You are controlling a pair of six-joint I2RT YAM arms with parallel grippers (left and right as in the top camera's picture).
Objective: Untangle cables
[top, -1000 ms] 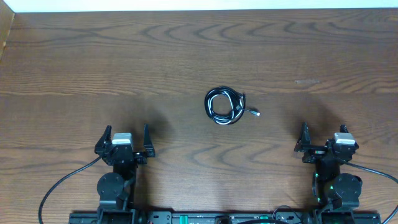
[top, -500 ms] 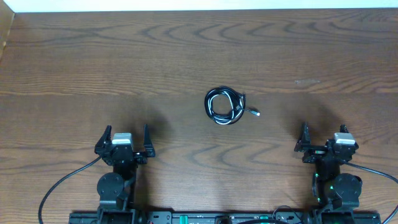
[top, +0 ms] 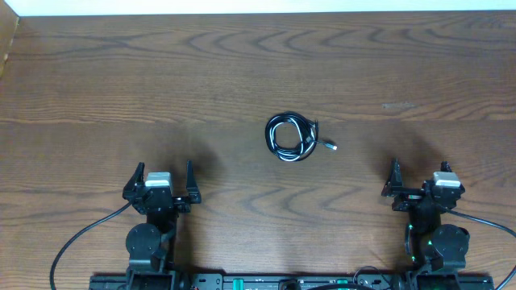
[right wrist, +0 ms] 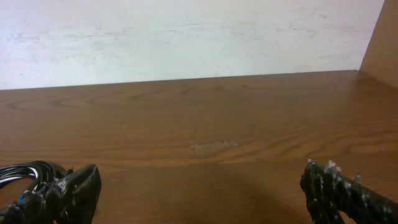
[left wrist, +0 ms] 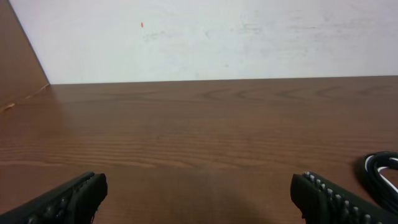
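Observation:
The cables (top: pixel 291 138) lie as one small coiled black bundle near the middle of the wooden table, with a silver plug end (top: pixel 329 146) sticking out to its right. My left gripper (top: pixel 161 179) rests at the near left, well apart from the bundle, open and empty. At the near right sits my right gripper (top: pixel 419 179), open as well and holding nothing. The left wrist view catches the cables (left wrist: pixel 380 174) at its right edge, beyond the open left gripper (left wrist: pixel 199 193). In the right wrist view the cables (right wrist: pixel 25 177) lie far left, behind the left finger of the open right gripper (right wrist: pixel 200 186).
A pale wall (left wrist: pixel 217 37) runs along the table's far edge. A wooden side panel (top: pixel 8 40) stands at the far left corner, and another panel (right wrist: pixel 380 43) at the far right. Thick black arm wires (top: pixel 76 238) trail along the near edge.

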